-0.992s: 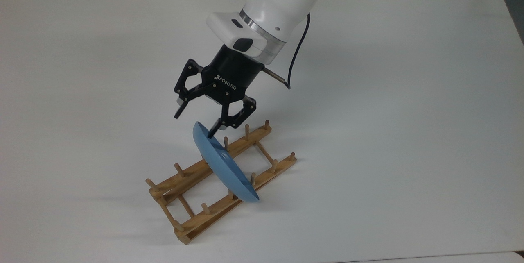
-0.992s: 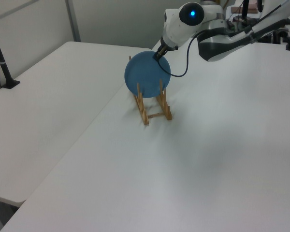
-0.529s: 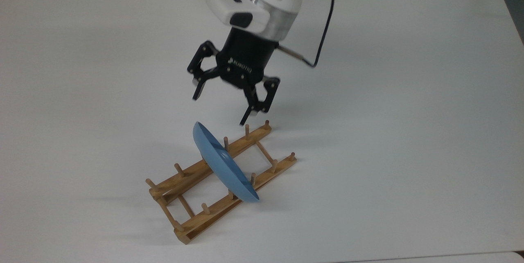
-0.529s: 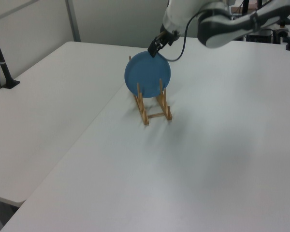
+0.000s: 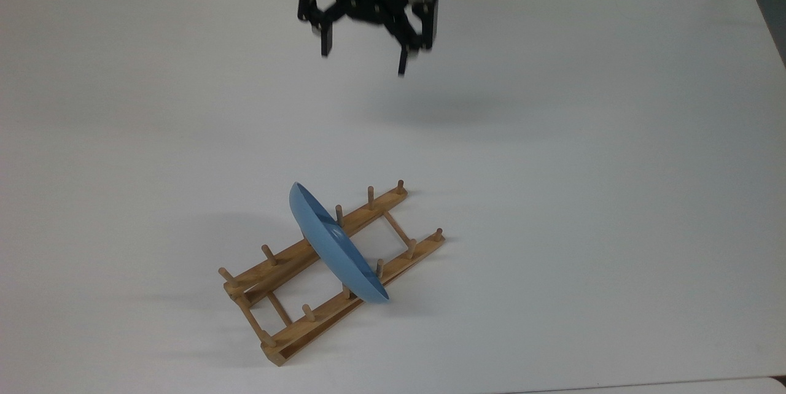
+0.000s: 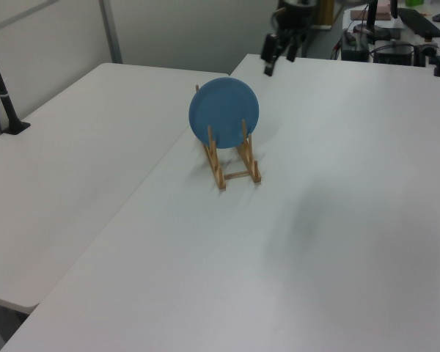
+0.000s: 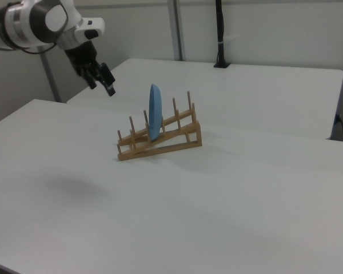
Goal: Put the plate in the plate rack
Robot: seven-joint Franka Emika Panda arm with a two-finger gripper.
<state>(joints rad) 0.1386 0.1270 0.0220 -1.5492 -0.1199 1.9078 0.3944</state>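
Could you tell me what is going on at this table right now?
A Franka arm has set a light-blue plate on edge in a wooden plate rack, where it stands between the pegs, across both rails. The pincer hangs open and empty, well above the white table and apart from the rack. Nothing is touching the plate, so the placing looks done.

plate point(image 5: 334, 243) on edge between pegs in plate rack point(image 5: 288, 337), on table point(image 5: 614, 197).

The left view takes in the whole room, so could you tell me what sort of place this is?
Probably a robotics lab or office workspace: plain white tables pushed together, a desk of cables and electronics at the back, and a black camera pole clamped to a table edge.
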